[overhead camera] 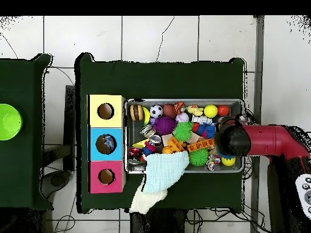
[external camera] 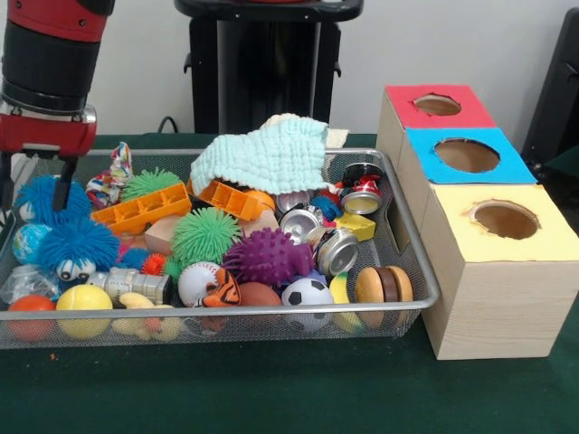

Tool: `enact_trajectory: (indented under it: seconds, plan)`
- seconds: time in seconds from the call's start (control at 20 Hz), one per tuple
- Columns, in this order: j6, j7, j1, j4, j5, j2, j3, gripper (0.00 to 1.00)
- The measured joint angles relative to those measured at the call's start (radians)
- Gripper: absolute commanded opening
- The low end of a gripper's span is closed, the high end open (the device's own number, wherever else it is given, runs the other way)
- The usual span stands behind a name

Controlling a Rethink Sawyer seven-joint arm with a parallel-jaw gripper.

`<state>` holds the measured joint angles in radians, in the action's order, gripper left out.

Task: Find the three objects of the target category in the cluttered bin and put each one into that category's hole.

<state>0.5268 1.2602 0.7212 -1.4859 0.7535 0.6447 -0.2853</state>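
1. My gripper (external camera: 38, 203) hangs over the end of the bin (external camera: 425, 271) farthest from the boxes. Its jaws stand apart and grip nothing, one on each side of a blue fuzzy ball (external camera: 41, 194).
2. The only likely clear bottle (external camera: 18, 283) I can make out is a see-through shape in the bin's corner, at that same end on the camera side. I'm not sure of it, and I can't find the others.
3. I'd shift toward that corner, clear of the fuzzy ball, then descend slowly.
4. Thin plastic crushes and slips, so I'd close gently across its body.
5. The blue hole (external camera: 467, 155) is beyond the bin's opposite end, in the middle box. I'd lift high over the clutter before crossing.
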Motion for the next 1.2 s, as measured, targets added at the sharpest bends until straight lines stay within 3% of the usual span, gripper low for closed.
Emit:
enact_trajectory:
  seconds: [0.65, 1.2]
  plan:
    - [-0.018, 0.0, 0.145, -0.053, -0.052, -0.033, -0.081, 1.0]
    - [-0.105, 0.0, 0.17, -0.06, -0.049, -0.139, -0.134, 1.0]
